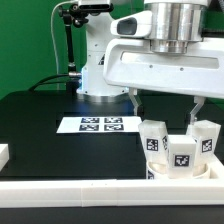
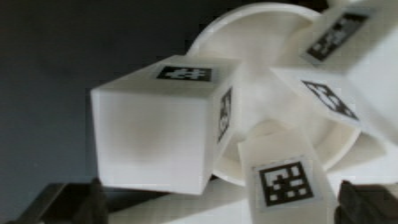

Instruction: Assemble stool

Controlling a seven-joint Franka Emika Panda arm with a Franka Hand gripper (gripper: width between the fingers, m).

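- While the tool [image 1: 165, 104] hangs wide open and holds nothing, it sits just above the stool [image 1: 181, 150], probably lined up to take a leg.
- Three legs stand upright on the seat disc [image 2: 267, 45], near the border rail [image 1: 70, 195] on the black tabletop [image 1: 40, 120].
- Behind lies the marker board [image 1: 97, 125], apart from the stool.

Open gripper [image 1: 166, 102] hangs directly above three upright stool legs [image 1: 180, 143] on the seat disc [image 1: 185, 174], fingers apart
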